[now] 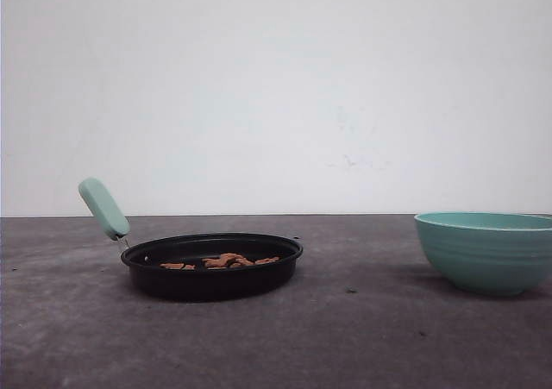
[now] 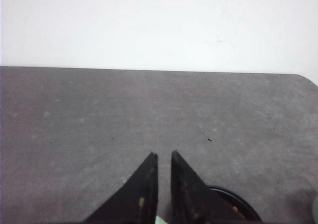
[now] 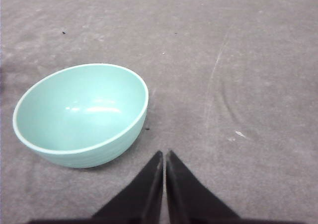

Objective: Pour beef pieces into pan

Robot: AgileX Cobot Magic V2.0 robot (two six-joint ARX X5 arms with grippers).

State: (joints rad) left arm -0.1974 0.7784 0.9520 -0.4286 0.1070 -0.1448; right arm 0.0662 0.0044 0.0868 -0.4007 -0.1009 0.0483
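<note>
The black pan (image 1: pixel 211 272) sits left of centre on the grey table, its mint-green handle (image 1: pixel 103 208) angled up to the left. Reddish-brown beef pieces (image 1: pixel 226 260) lie inside the pan. My left gripper (image 2: pixel 163 154) hangs over bare table, slightly open, with nothing between its fingertips. The pan's rim (image 2: pixel 241 203) shows just beside its right finger. My right gripper (image 3: pixel 164 152) is shut and holds nothing, close to the teal bowl (image 3: pixel 82 114), which is empty.
The teal ribbed bowl (image 1: pixel 487 251) stands upright at the right side of the table. A white wall runs behind the table's far edge (image 1: pixel 276 216). Grey table surface (image 1: pixel 345 337) stretches between pan and bowl.
</note>
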